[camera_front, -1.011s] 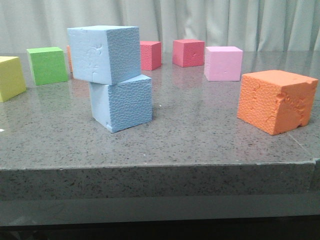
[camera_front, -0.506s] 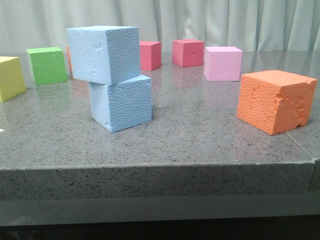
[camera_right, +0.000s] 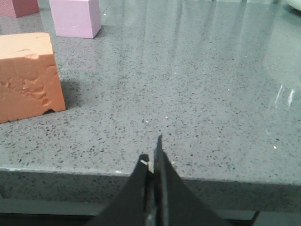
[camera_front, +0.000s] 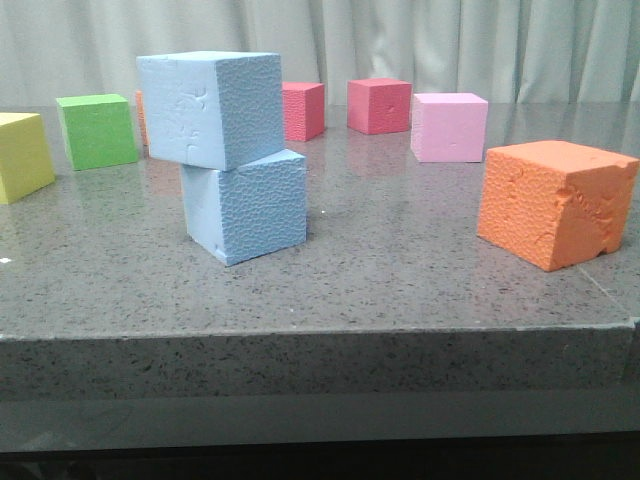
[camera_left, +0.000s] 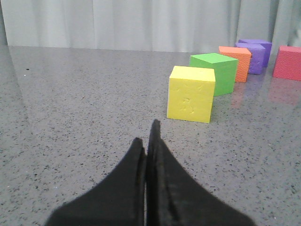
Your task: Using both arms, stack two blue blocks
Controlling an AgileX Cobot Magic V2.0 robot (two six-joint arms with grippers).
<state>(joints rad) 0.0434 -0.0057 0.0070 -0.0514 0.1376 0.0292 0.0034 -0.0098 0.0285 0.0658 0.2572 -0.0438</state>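
Blue on blue: upper blue block (camera_front: 210,107) sits skewed on lower blue block (camera_front: 245,205) at the bench's (camera_front: 400,290) 10 o'clock, unmoved over the last second, both arms clear, left gripper (camera_left: 146,141) and right gripper (camera_right: 153,157) with jaws clenched empty, so stacking looks complete.

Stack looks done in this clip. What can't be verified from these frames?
- Contact patch between upper blue block and lower blue block: front view only; rear overhang hidden.
- Neither wrist view shows the stack.
- Small orange block, front view: mostly hidden behind the stack.
- Left tool, right tool: bodies cut off by frame bottom.
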